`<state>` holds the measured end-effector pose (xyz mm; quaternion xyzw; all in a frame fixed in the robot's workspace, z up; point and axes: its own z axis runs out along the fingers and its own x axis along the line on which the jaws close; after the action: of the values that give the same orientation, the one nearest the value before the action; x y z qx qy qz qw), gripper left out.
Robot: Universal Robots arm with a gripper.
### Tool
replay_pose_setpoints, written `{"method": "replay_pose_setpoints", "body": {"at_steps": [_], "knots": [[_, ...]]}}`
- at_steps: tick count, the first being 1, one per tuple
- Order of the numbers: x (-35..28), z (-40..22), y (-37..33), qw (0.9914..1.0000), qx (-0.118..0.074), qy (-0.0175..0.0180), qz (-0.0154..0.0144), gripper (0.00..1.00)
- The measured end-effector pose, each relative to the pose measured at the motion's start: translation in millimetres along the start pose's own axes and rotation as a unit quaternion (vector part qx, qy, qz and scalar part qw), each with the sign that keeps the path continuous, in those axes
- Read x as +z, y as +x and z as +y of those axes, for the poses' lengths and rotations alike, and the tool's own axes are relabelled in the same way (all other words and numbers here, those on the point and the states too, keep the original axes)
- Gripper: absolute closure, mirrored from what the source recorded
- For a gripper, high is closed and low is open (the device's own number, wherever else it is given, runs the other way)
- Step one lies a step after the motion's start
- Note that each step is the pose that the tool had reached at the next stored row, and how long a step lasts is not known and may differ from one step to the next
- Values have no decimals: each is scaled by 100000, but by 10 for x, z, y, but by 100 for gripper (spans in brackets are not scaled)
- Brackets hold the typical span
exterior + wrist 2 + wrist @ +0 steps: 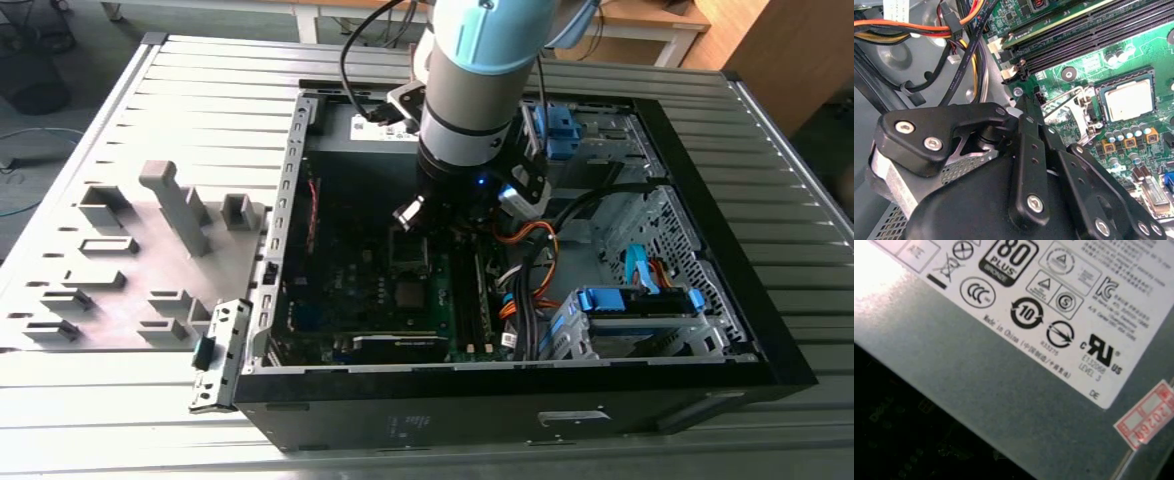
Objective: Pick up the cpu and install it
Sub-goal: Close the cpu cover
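Silver-grey cpu [1128,101] lies in its socket [1100,104]. It looks light, stiff and fragile, best pinched by 2 opposite edges. The gripper [1031,117] is shut, not spread.

The arm [478,80] is seen angled steeply downward, and the gripper [447,225] is carried at its lower end, pointed down.

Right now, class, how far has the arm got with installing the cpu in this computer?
Done, apparently: the cpu lies flat in its socket on the motherboard, in the second wrist view. In hand: nothing seen held; the end effector hovers over the board inside the case. Left: the metal retaining bracket beside the socket looks open, so unclamped.
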<state>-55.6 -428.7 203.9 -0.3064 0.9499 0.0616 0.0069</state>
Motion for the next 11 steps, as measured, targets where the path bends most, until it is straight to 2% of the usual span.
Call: {"method": "replay_pose_setpoints", "body": {"at_steps": [11], "knots": [[-32,-4,3,100000,-1,-101,-6,89]]}}
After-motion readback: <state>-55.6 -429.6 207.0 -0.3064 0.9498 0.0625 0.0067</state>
